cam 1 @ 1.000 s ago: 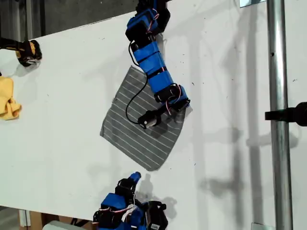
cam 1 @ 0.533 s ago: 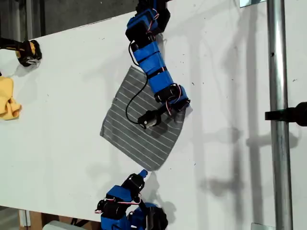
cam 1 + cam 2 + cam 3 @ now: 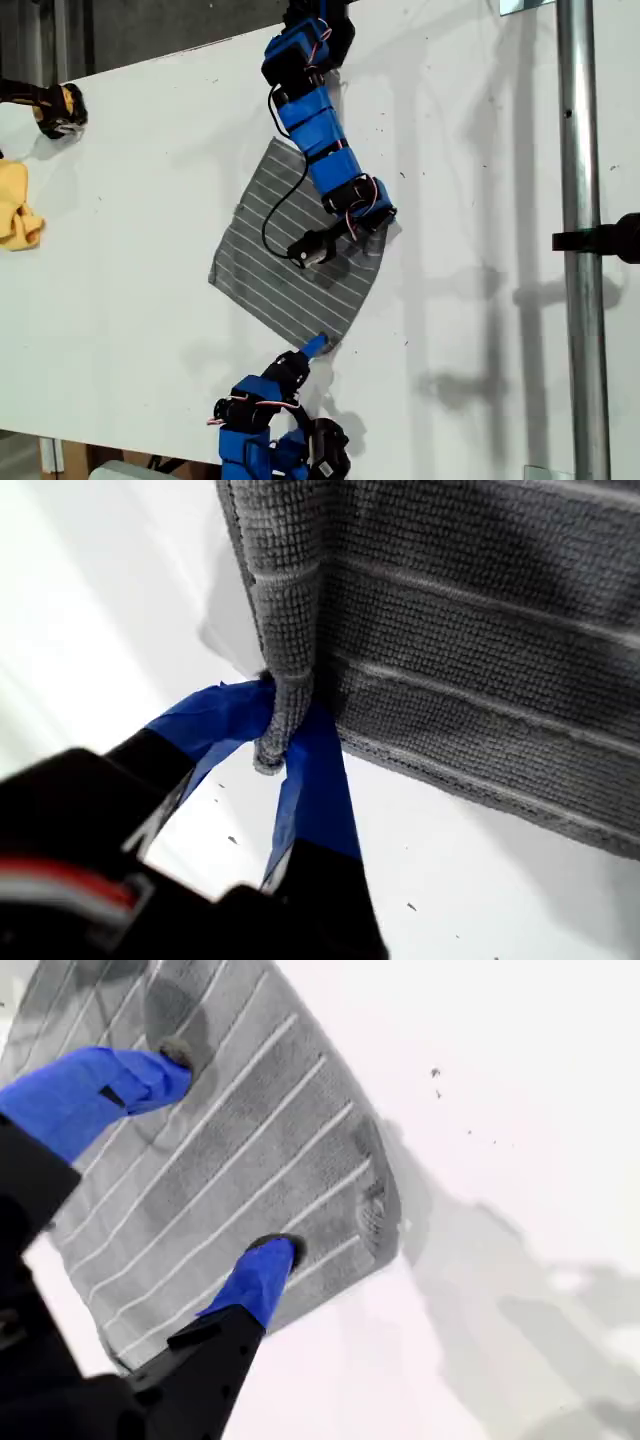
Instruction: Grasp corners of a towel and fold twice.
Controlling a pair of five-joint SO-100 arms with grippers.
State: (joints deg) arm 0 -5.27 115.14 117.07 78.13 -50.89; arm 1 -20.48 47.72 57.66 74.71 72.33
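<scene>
Towel of grey soft fabric with thin white stripes (image 3: 297,252) lies flat on white tabletop (image 3: 130,230), near middle of exterior view. My first gripper (image 3: 285,742) has both blue-taped fingers closed on one corner (image 3: 270,755) of towel, cloth bunched between them (in exterior view I cannot tell with certainty which arm this is). My second gripper (image 3: 215,1150) is spread wide, one blue fingertip (image 3: 262,1272) on towel near its edge. Small yellow cloth (image 3: 18,206) at exterior view's left, well apart.
</scene>
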